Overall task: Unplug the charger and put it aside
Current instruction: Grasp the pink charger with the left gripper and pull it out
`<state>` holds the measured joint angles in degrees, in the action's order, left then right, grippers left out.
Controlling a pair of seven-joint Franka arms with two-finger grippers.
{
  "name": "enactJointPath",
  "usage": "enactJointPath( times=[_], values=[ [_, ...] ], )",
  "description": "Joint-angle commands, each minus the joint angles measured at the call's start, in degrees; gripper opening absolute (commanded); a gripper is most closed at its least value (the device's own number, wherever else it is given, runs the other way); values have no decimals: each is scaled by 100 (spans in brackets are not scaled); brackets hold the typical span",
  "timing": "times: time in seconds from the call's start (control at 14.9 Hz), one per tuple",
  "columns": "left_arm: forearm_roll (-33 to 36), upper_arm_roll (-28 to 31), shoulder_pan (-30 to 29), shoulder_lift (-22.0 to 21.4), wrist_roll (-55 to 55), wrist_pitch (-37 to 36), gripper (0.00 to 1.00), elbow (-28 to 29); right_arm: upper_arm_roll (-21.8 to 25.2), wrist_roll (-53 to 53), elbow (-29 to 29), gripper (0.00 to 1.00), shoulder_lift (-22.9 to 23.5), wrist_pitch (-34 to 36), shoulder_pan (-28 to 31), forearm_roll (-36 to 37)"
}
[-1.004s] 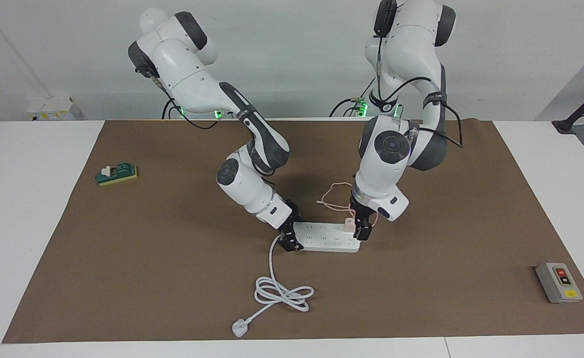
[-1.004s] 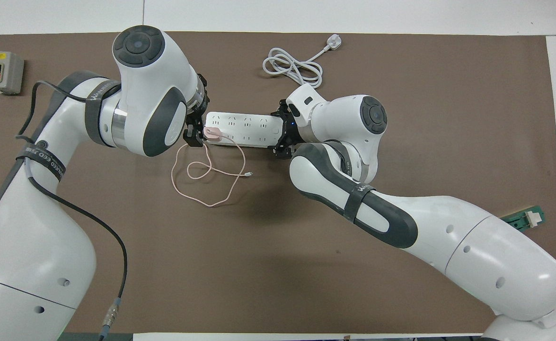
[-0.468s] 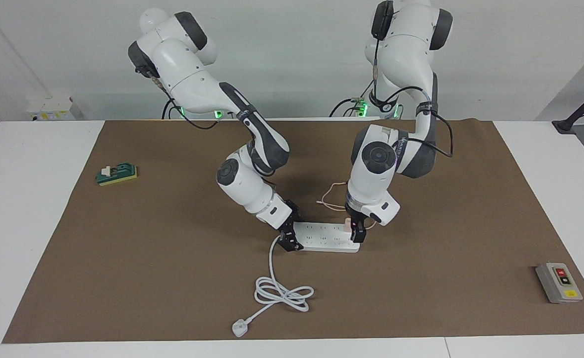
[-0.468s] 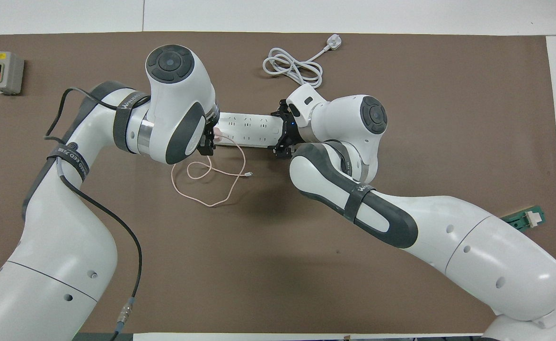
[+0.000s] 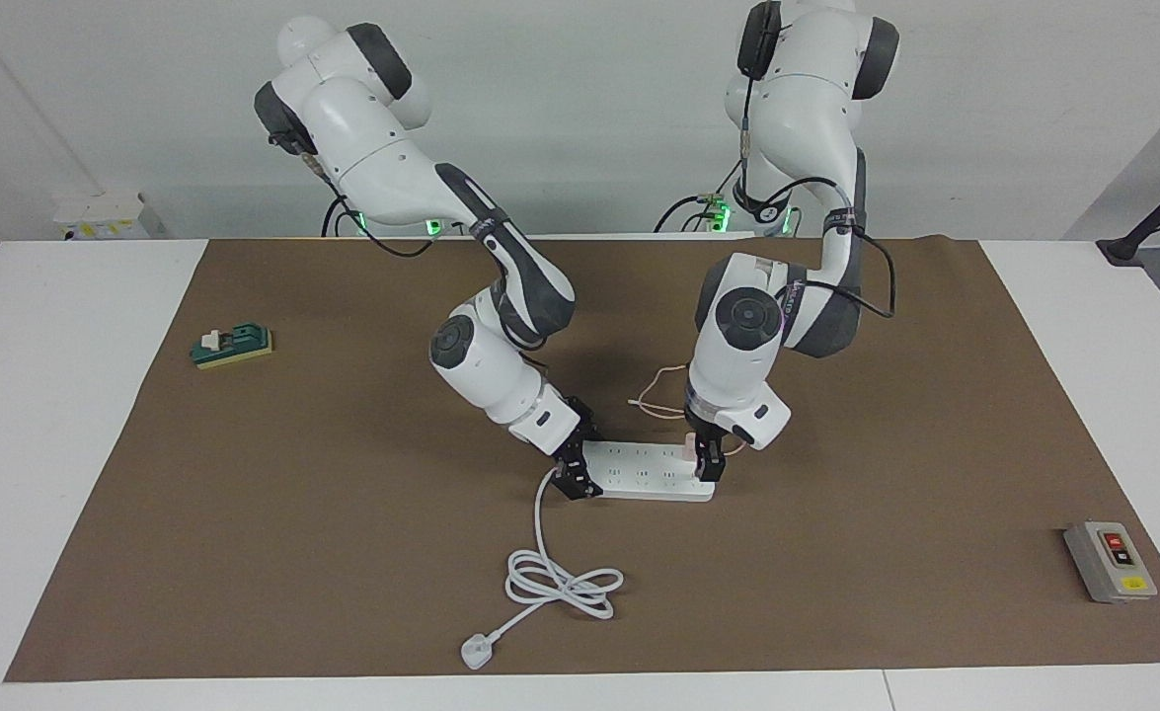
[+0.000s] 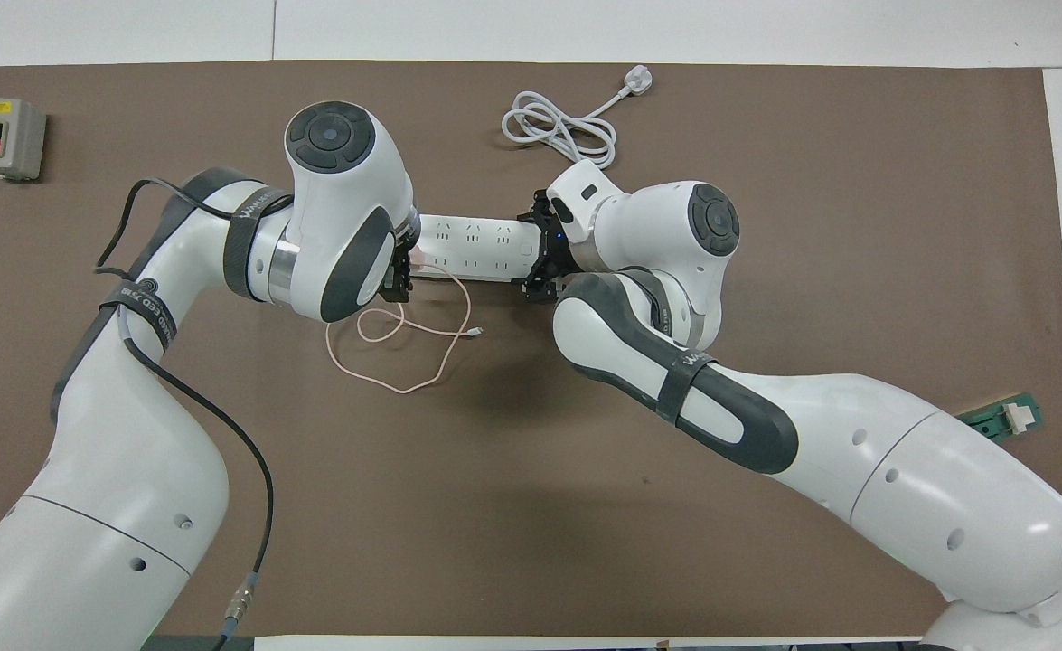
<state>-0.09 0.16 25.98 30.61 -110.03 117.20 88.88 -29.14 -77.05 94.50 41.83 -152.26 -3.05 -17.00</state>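
Readable at the upper left of the overhead frame: "ON" and "OFF" on the two buttons of the grey rectangular switch box (image 6: 7,137), above them a yellow label too small to read. Elsewhere only illegible lettering on the dark straps (image 6: 145,306) around both white arms.

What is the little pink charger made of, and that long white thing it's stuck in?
The charger looks like smooth pale pink plastic, probably hard; its thin cable loops limply, so likely rubbery. The power strip seems glossy white hard plastic, with neat molded socket holes.
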Motion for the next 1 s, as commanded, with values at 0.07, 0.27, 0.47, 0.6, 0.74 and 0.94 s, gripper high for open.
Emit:
enactJointPath(
  times=[0.07, 0.27, 0.47, 0.6, 0.74, 0.94],
  values=[
    [114, 80, 91, -222, -36, 128, 75, 323, -145, -205, 51, 23, 176, 39, 76, -137],
    [114, 72, 109, -257, -27, 119, 60, 349, -154, -205, 60, 23, 176, 39, 76, -137],
    [114, 72, 118, -275, -27, 110, 36, 358, -154, -205, 51, 23, 176, 39, 76, -137],
    [105, 72, 118, -310, -18, 119, 10, 402, -154, -205, 51, 23, 185, 39, 76, -137],
    [105, 72, 118, -318, -18, 110, 0, 402, -154, -205, 51, 23, 176, 39, 76, -137],
    [105, 72, 118, -327, -18, 119, 0, 402, -154, -205, 60, 23, 176, 39, 85, -137]
  ],
)
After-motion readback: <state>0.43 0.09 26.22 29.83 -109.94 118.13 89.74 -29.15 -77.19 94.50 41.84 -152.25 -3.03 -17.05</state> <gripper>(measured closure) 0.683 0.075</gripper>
